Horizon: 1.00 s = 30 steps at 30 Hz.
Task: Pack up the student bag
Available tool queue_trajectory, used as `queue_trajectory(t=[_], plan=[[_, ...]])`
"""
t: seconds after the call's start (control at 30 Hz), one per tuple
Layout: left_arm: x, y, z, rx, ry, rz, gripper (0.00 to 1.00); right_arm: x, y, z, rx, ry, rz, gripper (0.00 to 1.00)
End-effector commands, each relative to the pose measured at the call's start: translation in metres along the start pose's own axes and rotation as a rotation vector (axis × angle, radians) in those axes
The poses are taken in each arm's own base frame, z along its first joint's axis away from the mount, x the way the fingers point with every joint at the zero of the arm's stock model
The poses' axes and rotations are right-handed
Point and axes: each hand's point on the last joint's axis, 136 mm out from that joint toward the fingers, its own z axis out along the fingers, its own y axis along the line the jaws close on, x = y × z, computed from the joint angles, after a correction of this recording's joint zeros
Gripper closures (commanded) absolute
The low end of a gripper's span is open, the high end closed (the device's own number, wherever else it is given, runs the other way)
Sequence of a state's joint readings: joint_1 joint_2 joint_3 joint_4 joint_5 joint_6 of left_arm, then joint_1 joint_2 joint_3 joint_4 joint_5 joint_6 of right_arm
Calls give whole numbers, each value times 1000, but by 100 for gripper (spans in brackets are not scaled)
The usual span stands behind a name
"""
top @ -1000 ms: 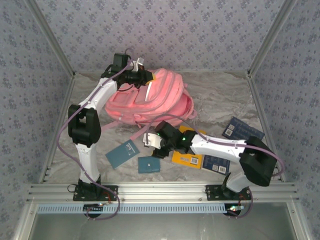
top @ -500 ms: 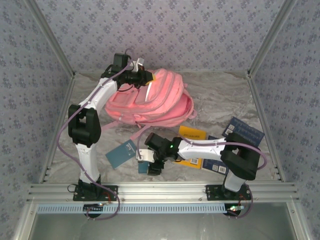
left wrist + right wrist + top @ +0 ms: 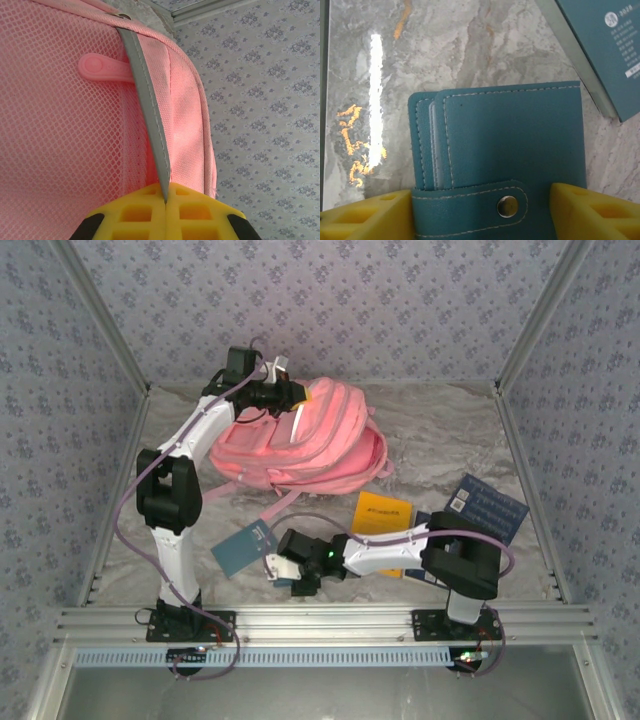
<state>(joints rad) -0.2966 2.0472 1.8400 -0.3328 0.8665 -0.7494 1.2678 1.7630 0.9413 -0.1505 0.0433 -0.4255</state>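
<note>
Student bag [image 3: 320, 440] slumped at far side of table [image 3: 440, 430], left of centre; grey stripe [image 3: 145, 100] pinched between pressed-together fingers of left gripper [image 3: 164, 199], probably to hold an opening up. Nearer, right gripper [image 3: 480, 200] spread astride teal wallet [image 3: 510, 140], seemingly readied for pickup; yellow book [image 3: 385, 520] lying beside.
</note>
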Motion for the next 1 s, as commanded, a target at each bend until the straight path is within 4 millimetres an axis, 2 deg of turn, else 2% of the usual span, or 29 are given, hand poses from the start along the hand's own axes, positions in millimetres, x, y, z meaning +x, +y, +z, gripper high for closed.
queue_trajectory(t=[0.0, 0.07, 0.2, 0.33, 0.53, 0.67, 0.73, 0.77, 0.97], plan=[[-3, -14, -9, 17, -20, 39, 100, 59, -13, 28, 151, 223, -49, 45], [-3, -14, -9, 18, -19, 38, 100, 55, -16, 25, 194, 201, -68, 60], [-3, -14, -7, 21, -15, 36, 100, 41, -23, 11, 242, 130, -66, 78], [-3, -13, -7, 21, -14, 36, 100, 27, -29, -6, 239, 55, -19, 84], [0, -19, -6, 27, -8, 47, 100, 2, -50, -46, 278, -100, 87, 90], [5, -26, -6, 24, 3, 72, 100, -2, -67, -72, 324, -179, 172, 92], [6, -30, -6, 29, 5, 76, 100, -4, -78, -87, 357, -225, 223, 97], [6, -35, -7, 46, 7, 73, 100, -6, -85, -98, 382, -256, 255, 100], [4, -62, -19, 92, 0, 112, 100, -6, -112, -166, 481, -463, 438, 100]])
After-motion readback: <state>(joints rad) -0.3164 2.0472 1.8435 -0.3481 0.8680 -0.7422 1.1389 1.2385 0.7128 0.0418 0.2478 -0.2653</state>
